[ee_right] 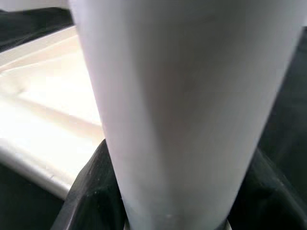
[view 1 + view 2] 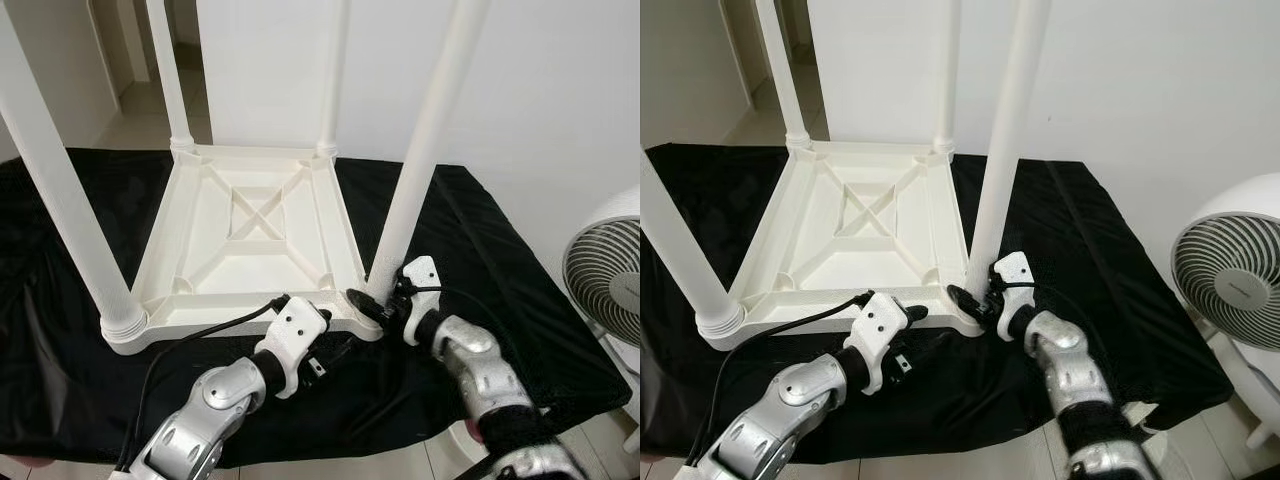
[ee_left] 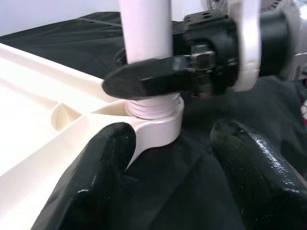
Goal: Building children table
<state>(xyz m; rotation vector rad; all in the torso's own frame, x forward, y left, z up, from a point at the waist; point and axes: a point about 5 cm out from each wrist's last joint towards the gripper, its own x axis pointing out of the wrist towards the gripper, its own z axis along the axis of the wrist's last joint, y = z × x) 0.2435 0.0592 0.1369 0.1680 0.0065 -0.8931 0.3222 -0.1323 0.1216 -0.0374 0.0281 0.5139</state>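
Head views: a tabletop draped in wrinkly black cloth sits against a plain white wall, with a round white fan off to the right. The white plastic children's table lies upside down on it, ribbed underside up, tube legs up. Left wrist view: left gripper spread wide at the near right corner. Right wrist view: right gripper pinching the smooth near-right leg at its base.
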